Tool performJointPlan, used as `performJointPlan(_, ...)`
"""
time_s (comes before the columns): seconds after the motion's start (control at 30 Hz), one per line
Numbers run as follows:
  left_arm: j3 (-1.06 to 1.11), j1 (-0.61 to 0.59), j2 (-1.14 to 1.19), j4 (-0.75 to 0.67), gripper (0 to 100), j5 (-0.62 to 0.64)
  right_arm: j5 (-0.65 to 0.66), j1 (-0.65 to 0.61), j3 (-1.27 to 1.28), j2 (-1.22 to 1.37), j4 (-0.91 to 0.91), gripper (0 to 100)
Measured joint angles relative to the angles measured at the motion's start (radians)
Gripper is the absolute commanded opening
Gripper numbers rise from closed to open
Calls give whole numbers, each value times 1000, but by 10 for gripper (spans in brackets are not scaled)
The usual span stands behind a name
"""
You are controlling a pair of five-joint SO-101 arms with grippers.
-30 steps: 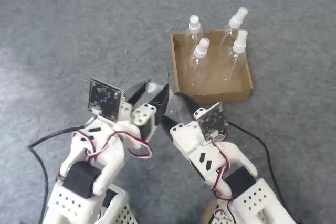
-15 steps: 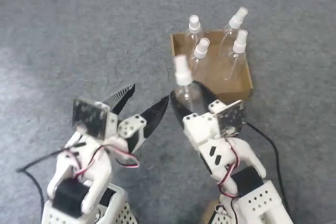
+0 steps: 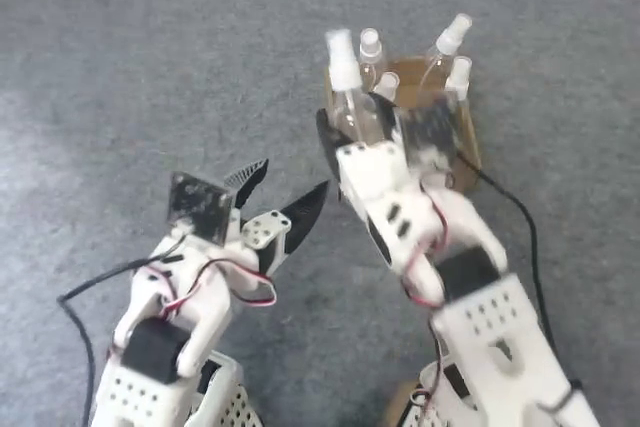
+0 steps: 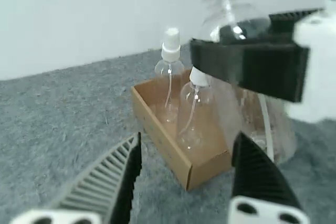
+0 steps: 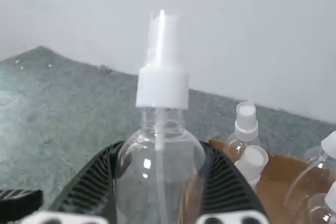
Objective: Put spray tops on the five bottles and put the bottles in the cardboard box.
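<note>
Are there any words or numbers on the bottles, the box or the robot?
None can be read. The bottle in the right hand is clear with no label, the cardboard box is plain, and any print on the small board behind the left hand is too small to read.

White plastic arms (image 3: 190,297) carry black ribbed hands (image 3: 292,179), red-and-white wires (image 3: 252,292) and black cables (image 3: 95,277).

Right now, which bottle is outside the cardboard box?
The bottle gripped by the right hand, held in the air; the other four stand inside the cardboard box.
</note>
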Motion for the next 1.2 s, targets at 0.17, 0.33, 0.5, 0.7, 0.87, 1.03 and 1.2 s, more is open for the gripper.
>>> performJointPlan(0.17,3,0,103,-66,264,-23,-3,-5,-229,221,157,6)
performJointPlan(0.33,3,-2,150,-84,263,-28,-3,-25,-333,318,224,6)
performJointPlan(0.5,3,5,117,-74,265,-28,-3,-31,-342,331,224,6)
performJointPlan(0.7,3,60,87,-60,265,-28,-3,-101,-342,331,236,6)
performJointPlan(0.87,2,41,158,-95,265,-26,-3,-146,-342,247,315,6)
performJointPlan(1.03,3,38,226,-123,265,-31,-6,-146,-342,149,396,6)
performJointPlan(1.2,3,38,232,-123,263,-32,-6,-149,-342,107,430,6)
